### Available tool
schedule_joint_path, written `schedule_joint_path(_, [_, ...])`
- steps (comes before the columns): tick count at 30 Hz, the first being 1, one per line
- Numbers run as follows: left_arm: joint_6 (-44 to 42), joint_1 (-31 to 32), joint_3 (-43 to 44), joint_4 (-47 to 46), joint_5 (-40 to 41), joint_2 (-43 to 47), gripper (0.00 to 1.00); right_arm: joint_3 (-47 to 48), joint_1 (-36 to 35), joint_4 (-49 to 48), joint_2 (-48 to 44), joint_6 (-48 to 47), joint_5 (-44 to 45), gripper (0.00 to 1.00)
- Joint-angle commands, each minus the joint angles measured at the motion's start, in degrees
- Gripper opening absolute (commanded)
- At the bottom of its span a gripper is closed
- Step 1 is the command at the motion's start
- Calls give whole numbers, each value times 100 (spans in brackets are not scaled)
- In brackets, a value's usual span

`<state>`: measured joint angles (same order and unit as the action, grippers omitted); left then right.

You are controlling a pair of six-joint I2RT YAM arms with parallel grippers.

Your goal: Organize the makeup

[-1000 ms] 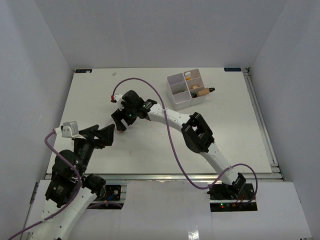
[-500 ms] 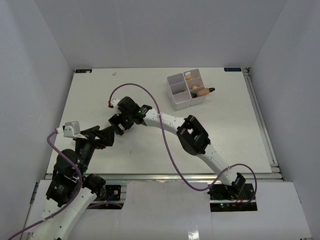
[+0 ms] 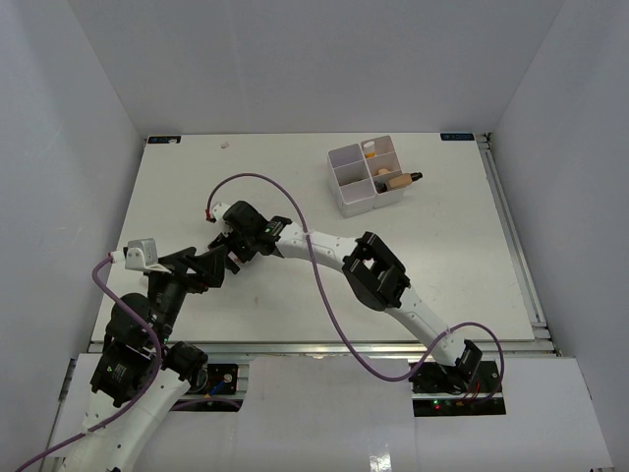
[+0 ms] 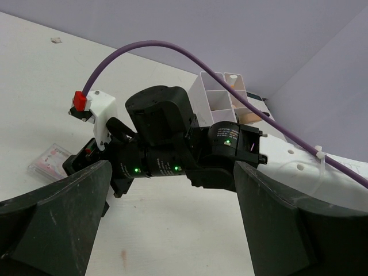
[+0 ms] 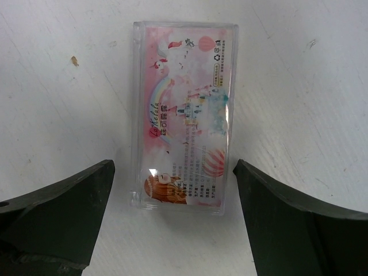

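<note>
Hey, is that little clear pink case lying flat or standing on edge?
Lying flat: the clear pink case shows its whole printed face upward on the table.

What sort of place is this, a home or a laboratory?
Probably a laboratory robot cell, not a home: plain white walls enclose a white table, a left arm and right arm are bolted at its near edge, and purple cables run along them.

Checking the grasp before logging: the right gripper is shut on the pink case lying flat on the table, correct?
Not shut: the right wrist view shows the right gripper open, its fingers apart either side of the pink case, which does lie flat on the table.
</note>
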<state>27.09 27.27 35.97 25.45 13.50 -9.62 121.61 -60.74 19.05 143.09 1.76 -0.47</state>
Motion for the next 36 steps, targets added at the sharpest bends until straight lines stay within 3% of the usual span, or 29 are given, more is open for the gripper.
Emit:
schedule_joint_path(1, [23, -11, -46, -20, -58, -103, 98, -192, -70, -42, 132, -201, 469, 99])
schedule_joint_path(10, [81, -11, -93, -64, -52, -64, 98, -591, -49, -71, -92, -528, 466, 47])
schedule_joint_path(12, [126, -11, -124, -138, -95, -50, 98, -740, -29, -92, -234, -607, 408, 40])
schedule_joint_path(18, [325, -11, -272, -593, -713, -201, 98, -1761, 375, -197, -1599, -1038, -602, 12])
schedule_joint_path(27, [1074, -11, -510, -2300, -2638, -1591, 97, -4191, 1450, 76, -4237, -2609, -2116, 8])
schedule_joint_path(36, [2928, 4, -302, -5051, -4286, -4588, 92, -5914, 2628, 161, -6589, -3219, -2236, 8])
